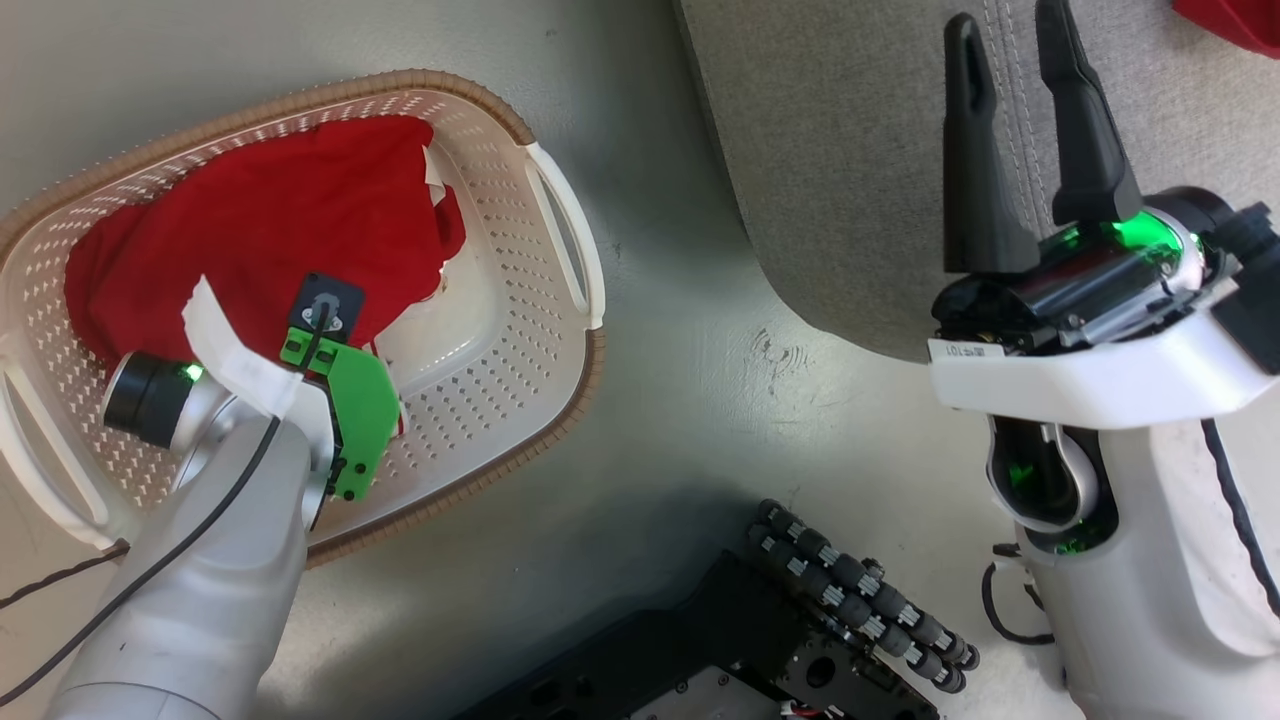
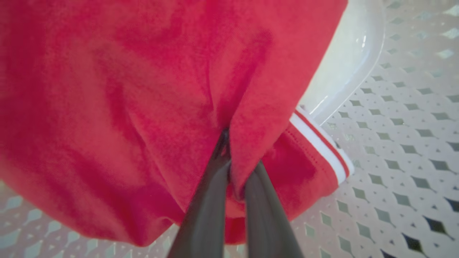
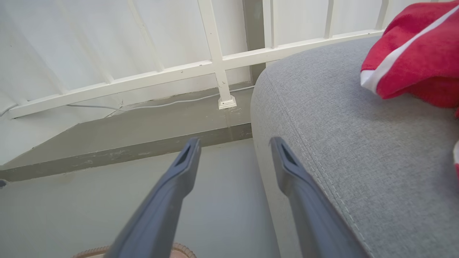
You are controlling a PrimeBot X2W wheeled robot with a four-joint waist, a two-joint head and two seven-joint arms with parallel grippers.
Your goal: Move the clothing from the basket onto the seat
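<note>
On your left gripper (image 2: 238, 154) the jaws pinch the bright red, white-trimmed fabric garment (image 1: 260, 220), stretched left-to-right in the cream perforated plastic basket (image 1: 500, 250); right gripper (image 1: 1008, 20) jaws gape empty by the grey upholstered seat (image 1: 850, 180).

The clothing (image 2: 125, 89) hides the tips of the left gripper's (image 2: 236, 157) jaws, closed into its fold.

I saw my left arm (image 1: 200, 560) reach down into the basket (image 1: 560, 400), wrist over the red clothing (image 1: 280, 220); my right gripper (image 1: 1010, 20) hung, fingers spread, above the grey seat (image 1: 850, 180).
</note>
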